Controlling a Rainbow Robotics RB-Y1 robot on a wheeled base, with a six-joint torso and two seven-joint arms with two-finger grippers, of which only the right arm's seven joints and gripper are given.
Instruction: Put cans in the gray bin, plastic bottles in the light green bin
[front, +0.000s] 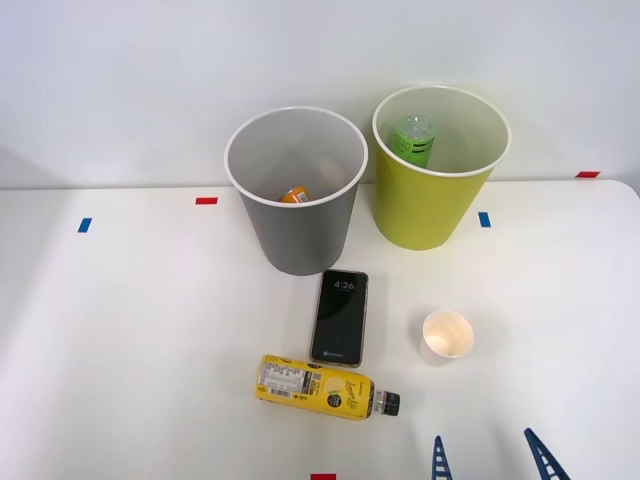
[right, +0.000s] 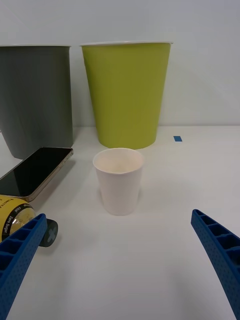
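The right gripper (front: 490, 458) hovers spread and empty at the table's near edge, right of the lying yellow-labelled, black-capped plastic bottle (front: 320, 387), near the small white paper cup (right: 119, 180).

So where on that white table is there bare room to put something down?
The white table lies bare left of the gray plastic bin and the black smartphone. It is crowded mid-table, around the phone, the yellow-labelled plastic bottle and the white paper cup.

Gray bin (front: 300, 235) with white rim holds an orange can (front: 295, 195); yellow-green bin (front: 425, 205), green bottle (front: 413, 140) inside. Yellow-labelled, black-capped bottle (front: 320, 386), black phone (front: 340, 317), white cup (front: 446, 334), my ribbed blue fingers (right: 220, 250).
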